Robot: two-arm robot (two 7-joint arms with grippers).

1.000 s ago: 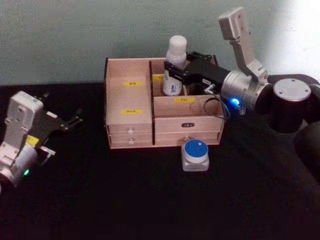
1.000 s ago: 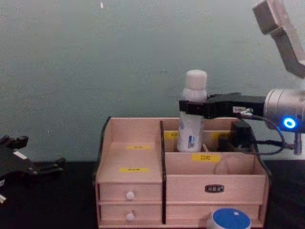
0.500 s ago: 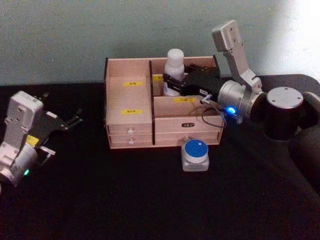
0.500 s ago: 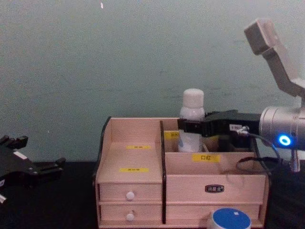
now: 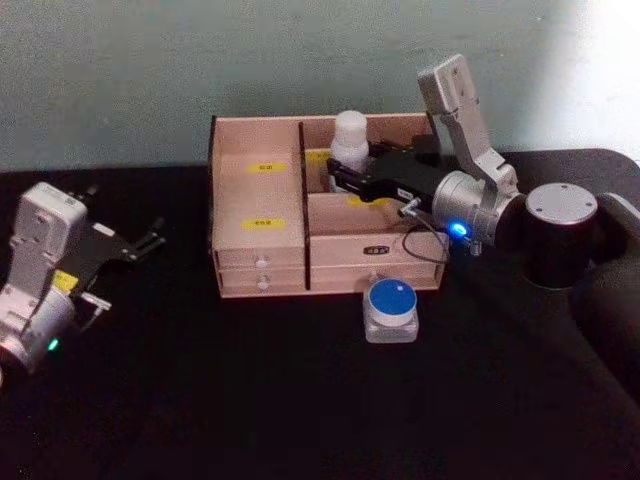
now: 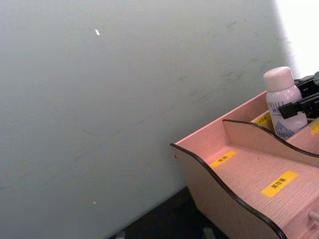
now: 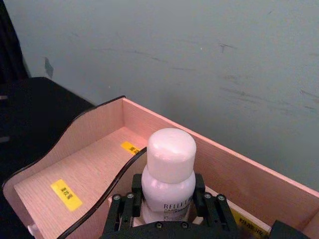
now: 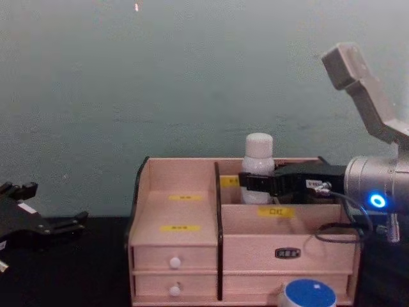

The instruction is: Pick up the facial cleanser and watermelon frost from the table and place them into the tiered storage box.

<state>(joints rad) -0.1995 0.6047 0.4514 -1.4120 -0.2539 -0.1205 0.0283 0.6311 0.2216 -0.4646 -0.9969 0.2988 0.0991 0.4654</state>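
Right gripper (image 5: 341,172) clenched on facial cleanser (image 5: 349,132) below cap, steadying bottle upright in far compartment of tiered storage box (image 5: 258,250). Watermelon frost (image 5: 391,306) on table, just near box front. Left gripper (image 5: 146,239) idle far left, fingers spread.

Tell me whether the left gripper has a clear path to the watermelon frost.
Probably yes: the watermelon frost stands free in front of the tiered storage box, nothing between it and the left gripper.
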